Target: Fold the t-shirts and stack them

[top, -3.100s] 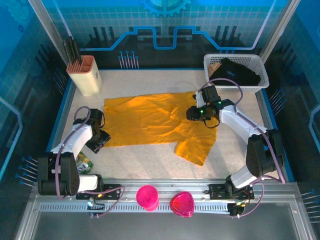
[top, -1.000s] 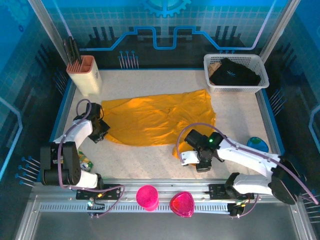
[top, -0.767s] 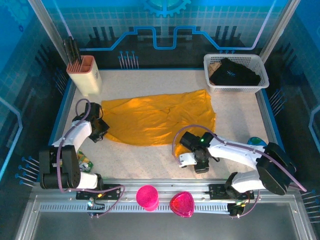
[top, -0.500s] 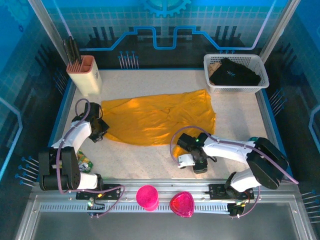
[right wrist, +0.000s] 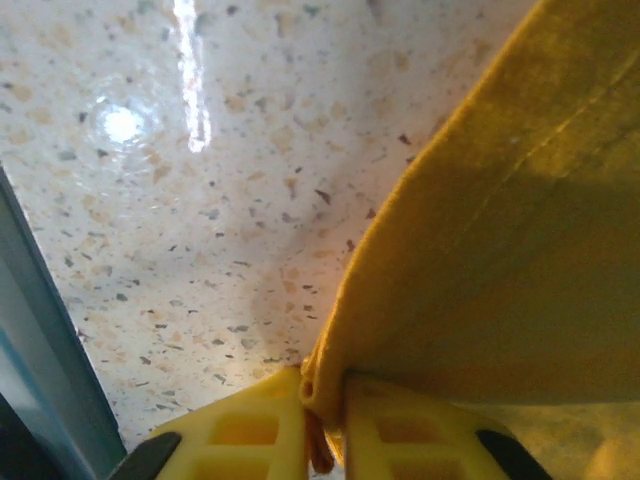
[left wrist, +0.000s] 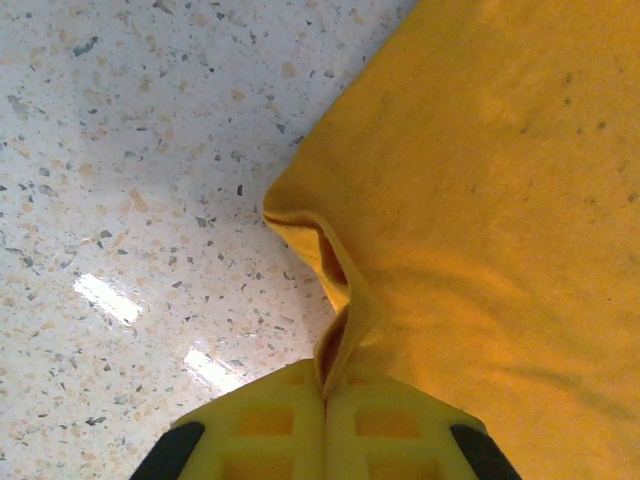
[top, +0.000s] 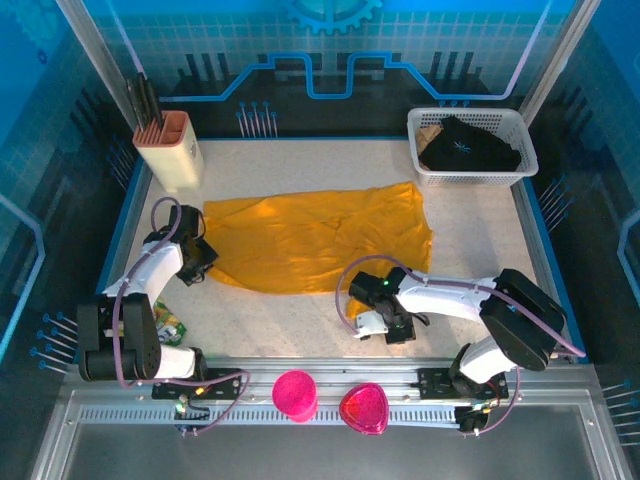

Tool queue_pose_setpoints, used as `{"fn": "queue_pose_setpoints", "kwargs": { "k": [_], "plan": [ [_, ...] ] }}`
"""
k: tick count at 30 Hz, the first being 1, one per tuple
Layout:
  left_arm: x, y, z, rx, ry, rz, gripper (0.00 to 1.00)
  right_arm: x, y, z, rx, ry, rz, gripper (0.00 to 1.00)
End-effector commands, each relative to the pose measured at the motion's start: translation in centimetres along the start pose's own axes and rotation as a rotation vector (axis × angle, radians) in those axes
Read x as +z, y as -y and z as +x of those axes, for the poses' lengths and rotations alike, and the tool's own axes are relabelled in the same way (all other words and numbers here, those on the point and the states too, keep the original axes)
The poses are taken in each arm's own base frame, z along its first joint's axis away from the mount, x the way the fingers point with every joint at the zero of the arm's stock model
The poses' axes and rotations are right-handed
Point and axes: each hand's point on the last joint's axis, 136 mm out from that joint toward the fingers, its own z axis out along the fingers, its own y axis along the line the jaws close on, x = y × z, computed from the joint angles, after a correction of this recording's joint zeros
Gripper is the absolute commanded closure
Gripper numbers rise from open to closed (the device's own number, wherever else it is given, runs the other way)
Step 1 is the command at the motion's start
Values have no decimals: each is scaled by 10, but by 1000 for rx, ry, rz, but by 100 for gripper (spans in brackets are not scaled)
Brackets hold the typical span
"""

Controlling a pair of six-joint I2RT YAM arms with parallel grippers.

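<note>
Soft cloth on a glossy speckled top

We are seeing the t-shirt (top: 310,240) as soft, matt orange-yellow cloth, creasing into a fold just ahead of the left gripper (left wrist: 323,385), whose fingers (left wrist: 265,430) are looking like matt yellow moulded plastic with recessed squares. Just ahead of the right gripper (right wrist: 322,395), the cloth's fine weave and a stitched line are showing. Under both tools the table (left wrist: 120,150) is looking smooth, speckled and glossy, throwing back lamp glints.

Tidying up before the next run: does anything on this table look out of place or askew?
A small green-yellow snack packet lies by the left arm's base, odd among laundry. The orange t-shirt lies rumpled and skewed, its left edge pinched in the left gripper, a near corner in the right gripper.
</note>
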Motion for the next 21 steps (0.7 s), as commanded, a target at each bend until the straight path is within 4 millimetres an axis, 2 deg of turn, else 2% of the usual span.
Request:
{"fn": "queue_pose_setpoints", "kwargs": {
  "k": [1, 2, 6, 11, 13, 16, 21],
  "plan": [
    [-10, 4, -7, 31, 23, -7, 100, 5, 32, 8, 21, -68, 164, 97],
    [-12, 4, -7, 32, 23, -4, 100, 0, 33, 8, 22, -61, 177, 100],
    [-18, 4, -4, 34, 23, 2, 100, -24, 35, 11, 37, -5, 228, 100],
    [-32, -3, 1, 26, 32, 0, 100, -54, 20, 24, 5, 43, 260, 100],
    [-38, -5, 3, 18, 38, 4, 100, -64, 19, 30, 2, 54, 289, 100],
    [-43, -6, 5, 6, 38, 12, 100, -84, 31, 34, 14, 86, 379, 100],
    [-49, -7, 2, 5, 49, -2, 100, -119, 72, 31, 100, 149, 549, 100]
  ]
}}
